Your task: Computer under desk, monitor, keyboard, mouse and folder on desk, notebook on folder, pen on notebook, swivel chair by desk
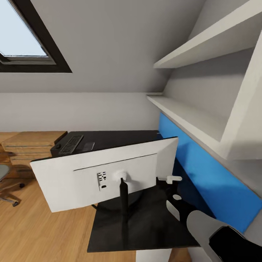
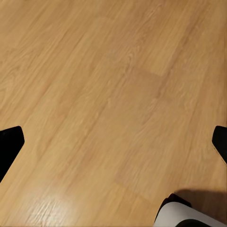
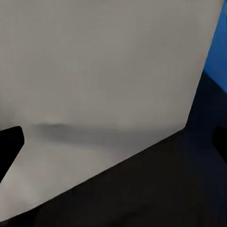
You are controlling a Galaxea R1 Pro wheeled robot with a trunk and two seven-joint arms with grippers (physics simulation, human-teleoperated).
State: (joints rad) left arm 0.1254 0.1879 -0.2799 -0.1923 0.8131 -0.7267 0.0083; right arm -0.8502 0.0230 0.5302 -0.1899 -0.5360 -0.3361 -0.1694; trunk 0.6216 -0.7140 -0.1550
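the monitor (image 1: 105,171) stands on the dark desk (image 1: 145,222), its white back toward the robot, likely just set there so the screen faces the room. the right gripper (image 1: 168,182) sits just beside the monitor's lower corner, apparently spread wide and empty. the keyboard (image 1: 71,144) lies beyond the monitor. the left gripper's fingers (image 2: 9,144) are wide apart over the wooden floor (image 2: 104,94).
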